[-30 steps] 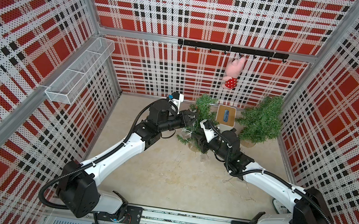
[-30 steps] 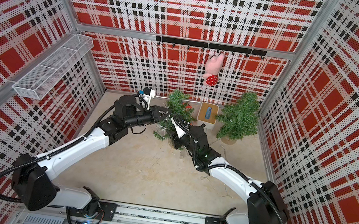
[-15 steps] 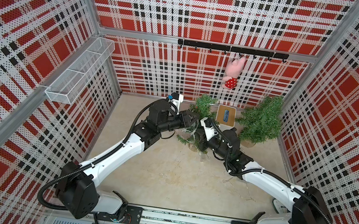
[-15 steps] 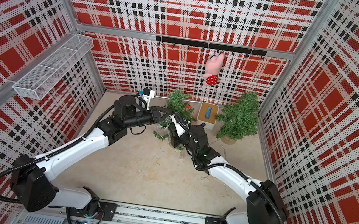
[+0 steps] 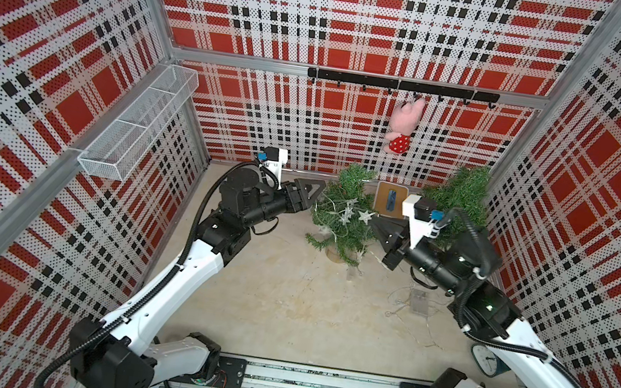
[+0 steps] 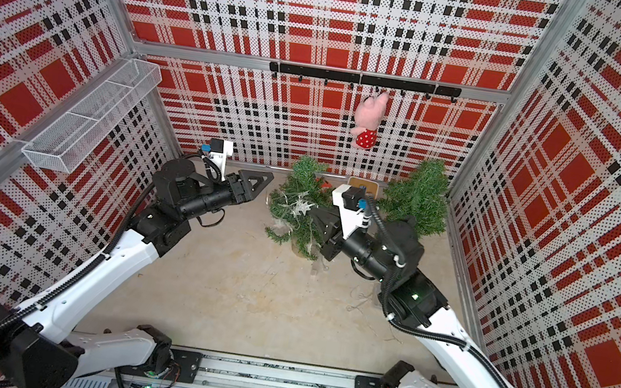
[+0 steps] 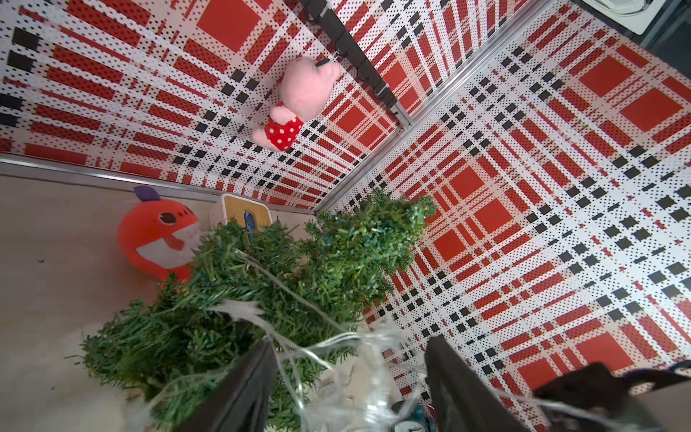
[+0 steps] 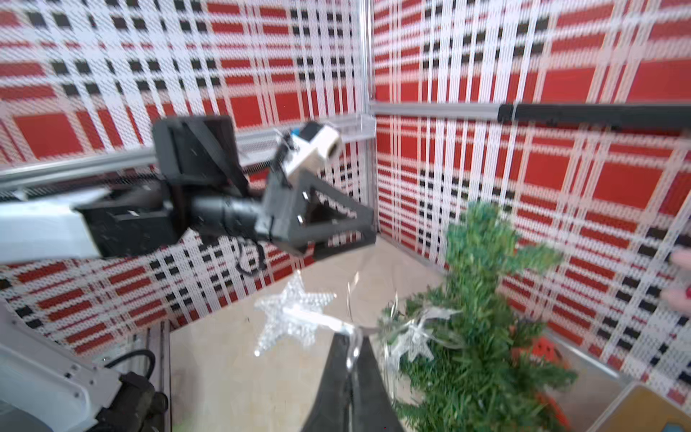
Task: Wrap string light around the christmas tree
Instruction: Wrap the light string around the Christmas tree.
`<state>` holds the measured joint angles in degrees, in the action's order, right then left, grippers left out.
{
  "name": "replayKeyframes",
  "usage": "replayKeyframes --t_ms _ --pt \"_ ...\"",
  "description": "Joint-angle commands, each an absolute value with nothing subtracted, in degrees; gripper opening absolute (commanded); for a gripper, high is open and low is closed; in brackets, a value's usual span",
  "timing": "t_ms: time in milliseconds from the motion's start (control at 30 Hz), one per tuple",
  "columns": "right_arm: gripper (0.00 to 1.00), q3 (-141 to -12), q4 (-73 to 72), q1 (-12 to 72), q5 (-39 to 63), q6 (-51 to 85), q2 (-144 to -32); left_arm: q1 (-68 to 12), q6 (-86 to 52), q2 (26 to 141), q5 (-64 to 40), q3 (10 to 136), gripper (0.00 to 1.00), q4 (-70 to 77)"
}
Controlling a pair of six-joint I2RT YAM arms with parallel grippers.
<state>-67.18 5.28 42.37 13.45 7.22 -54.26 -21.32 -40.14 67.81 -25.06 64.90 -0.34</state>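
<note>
The string light (image 8: 295, 318) is pinched in the tightly closed right pincer (image 8: 351, 338) beside the tree (image 5: 341, 224); the left pincer (image 7: 347, 348) is spread apart, nothing gripped.

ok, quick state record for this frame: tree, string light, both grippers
christmas tree: upright, between the two arms
string light: star lamps draped over part of the tree; loose wire trails on the floor
left gripper: jaws apart, wire loose between them
right gripper: jaws shut on the wire, next to a star
second tree: no lights on it, in the back corner
wrap: partly done
</note>
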Motion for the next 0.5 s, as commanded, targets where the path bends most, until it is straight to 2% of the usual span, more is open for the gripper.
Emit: replayKeyframes --t_ms 0,167,300,400,467 --pt "0.00 -73.5 11.0 42.6 13.8 5.8 -49.9 -21.0 -34.9 65.7 -23.5 63.8 0.69 -1.8" --pt "0.00 -76.0 10.7 42.3 9.5 5.1 -46.3 -23.1 -28.9 63.9 -16.5 60.0 0.70 -2.0" --pt "0.00 -73.8 14.2 42.3 4.0 3.4 -47.9 -30.1 -21.4 64.0 -9.5 56.2 0.73 2.5" --pt "0.00 -73.3 19.2 42.1 0.2 2.7 -49.9 -33.6 -16.6 64.6 -7.8 53.7 0.73 7.1" --pt "0.00 -73.1 20.2 41.5 2.3 2.6 -49.0 -34.7 -14.0 64.5 -8.0 52.2 0.73 10.0"
